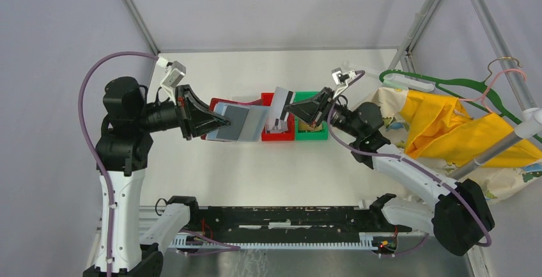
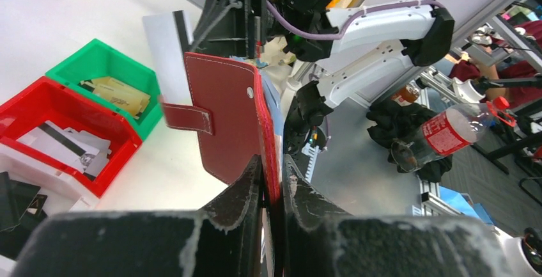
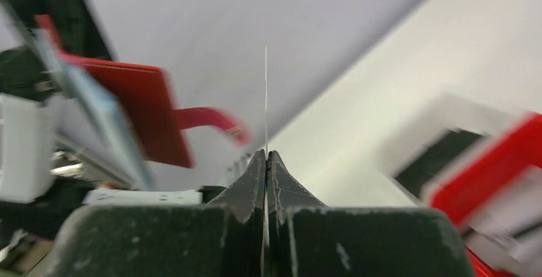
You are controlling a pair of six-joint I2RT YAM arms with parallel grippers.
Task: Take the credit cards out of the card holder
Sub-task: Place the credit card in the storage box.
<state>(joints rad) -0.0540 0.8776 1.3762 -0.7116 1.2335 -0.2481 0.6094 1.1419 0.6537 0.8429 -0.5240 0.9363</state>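
L gripper (image 2: 273,163) tight on red card holder (image 2: 227,117), R gripper (image 3: 266,157) tight on pale card (image 2: 167,56)

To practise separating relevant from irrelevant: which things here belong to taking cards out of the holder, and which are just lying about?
Job in hand:
card holder, credit card, left gripper, right gripper, red bin with loose cards

Lying about:
green bin, yellow cloth, green hanger, plastic bottle
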